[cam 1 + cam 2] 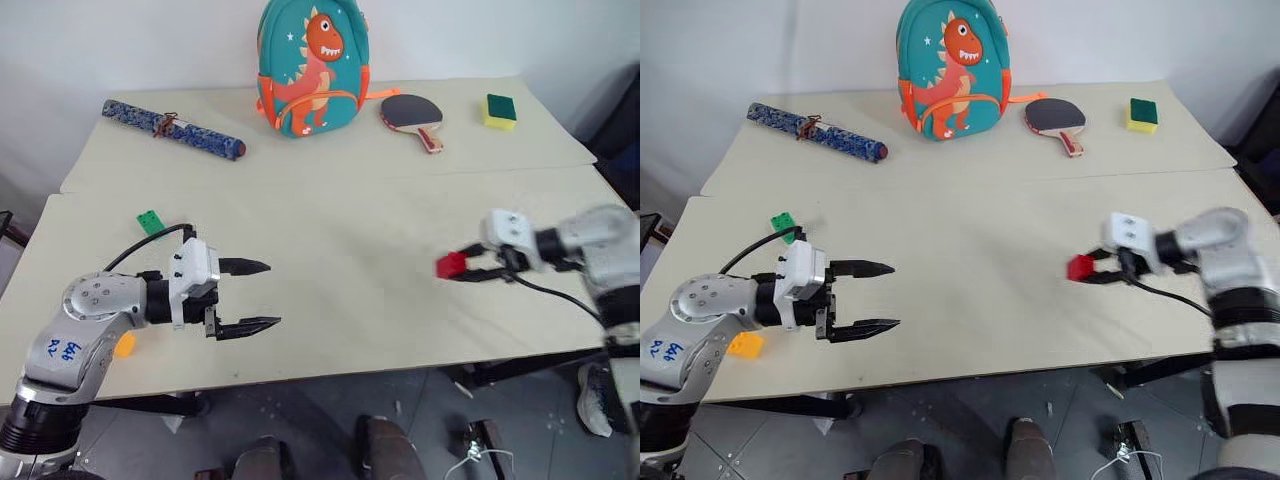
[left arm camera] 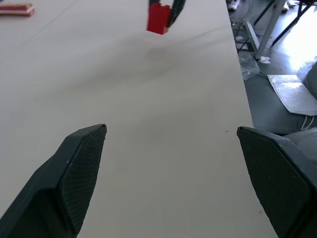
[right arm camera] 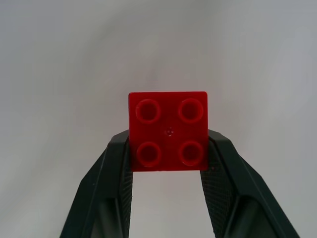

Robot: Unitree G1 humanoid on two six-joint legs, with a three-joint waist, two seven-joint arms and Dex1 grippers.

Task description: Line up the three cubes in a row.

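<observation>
The right pincer (image 3: 168,148) grips the one red cube (image 3: 168,130) above the table (image 1: 340,220) at about 3 o'clock, while the left pincer (image 1: 255,296) gapes empty, one green cube (image 1: 150,222) at its 11 o'clock and one yellow-orange cube (image 1: 745,345) behind it.

A wide table with a pale beige top (image 1: 350,200) stands against a plain white wall (image 1: 150,40). A straight seam (image 1: 330,183) runs across the top from side to side. Below the near edge lies a dark grey floor (image 1: 300,420). On the right, black metal table legs (image 2: 270,29) stand on this floor in bright light.
</observation>
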